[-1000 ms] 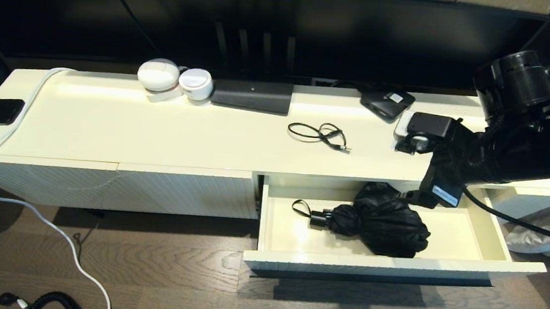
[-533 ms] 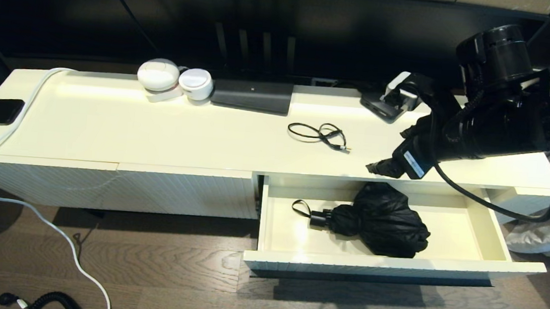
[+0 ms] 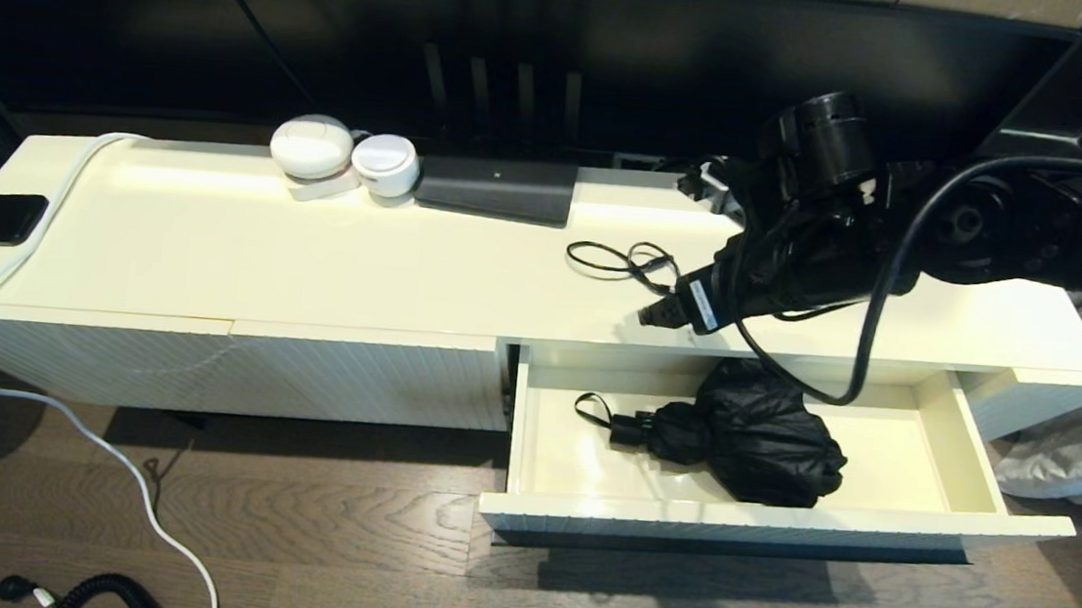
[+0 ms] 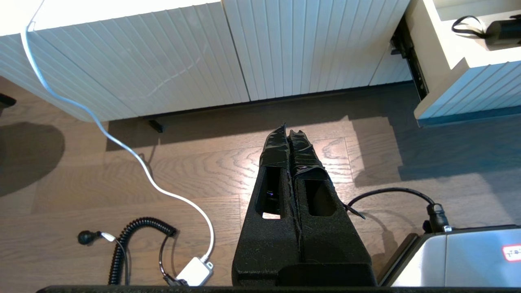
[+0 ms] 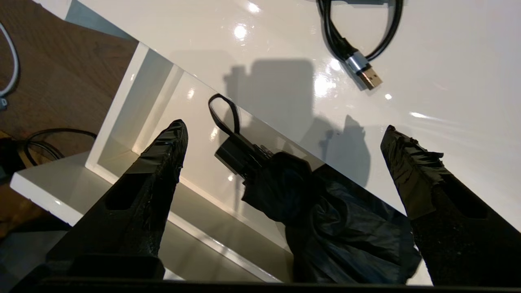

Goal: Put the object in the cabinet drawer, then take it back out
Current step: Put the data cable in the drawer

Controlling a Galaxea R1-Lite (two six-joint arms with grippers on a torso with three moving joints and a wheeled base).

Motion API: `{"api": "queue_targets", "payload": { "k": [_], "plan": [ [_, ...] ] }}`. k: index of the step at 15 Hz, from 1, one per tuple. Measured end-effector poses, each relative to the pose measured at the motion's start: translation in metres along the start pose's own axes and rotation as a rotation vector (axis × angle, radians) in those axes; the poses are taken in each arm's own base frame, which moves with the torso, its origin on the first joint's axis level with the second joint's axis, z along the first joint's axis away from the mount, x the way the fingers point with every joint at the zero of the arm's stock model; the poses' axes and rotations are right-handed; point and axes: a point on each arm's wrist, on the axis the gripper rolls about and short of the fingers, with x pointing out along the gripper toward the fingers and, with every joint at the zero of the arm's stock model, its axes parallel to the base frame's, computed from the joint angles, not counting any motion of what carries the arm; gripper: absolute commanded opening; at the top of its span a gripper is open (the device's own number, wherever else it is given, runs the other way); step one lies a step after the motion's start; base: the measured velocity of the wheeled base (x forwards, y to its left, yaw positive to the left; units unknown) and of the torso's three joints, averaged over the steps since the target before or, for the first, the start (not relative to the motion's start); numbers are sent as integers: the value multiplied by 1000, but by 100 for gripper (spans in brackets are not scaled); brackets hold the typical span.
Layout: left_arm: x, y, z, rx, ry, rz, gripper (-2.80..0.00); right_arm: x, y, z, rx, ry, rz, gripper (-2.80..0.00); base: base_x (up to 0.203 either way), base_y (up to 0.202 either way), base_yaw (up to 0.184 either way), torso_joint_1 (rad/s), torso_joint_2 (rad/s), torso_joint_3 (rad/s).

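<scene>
Cream cabinet top (image 3: 310, 254) on wood floor (image 3: 286, 527); right gripper (image 5: 285, 134) jaws spread, left gripper (image 4: 289, 136) pressed together.

There is one wide white cabinet drawer with a smooth cream inside (image 3: 964, 449), and in it lies one folded black cloth umbrella (image 3: 755, 435). On the desk (image 3: 310, 254) sit two round white plastic gadgets (image 3: 312, 147) side by side, one flat dark grey box (image 3: 496, 187) and one thin black looped cable (image 3: 628, 265). One long white cord (image 3: 27, 249) hangs over the desk's end. One curly black cord (image 3: 100, 591) lies on the wooden floor (image 3: 334, 541).
</scene>
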Motion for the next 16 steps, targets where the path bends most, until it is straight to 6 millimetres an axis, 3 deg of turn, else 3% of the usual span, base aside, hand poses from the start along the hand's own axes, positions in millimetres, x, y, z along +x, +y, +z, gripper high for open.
{"api": "queue_targets", "payload": {
  "k": [8,16],
  "plan": [
    [0,0,0,0,0,1,-280,37,-2,-11,8,42,-13,0,0,0,0,0,0,0],
    [0,0,0,-1,0,1,-280,49,-15,-8,-15,-43,-53,0,0,0,0,0,0,0]
  ]
}}
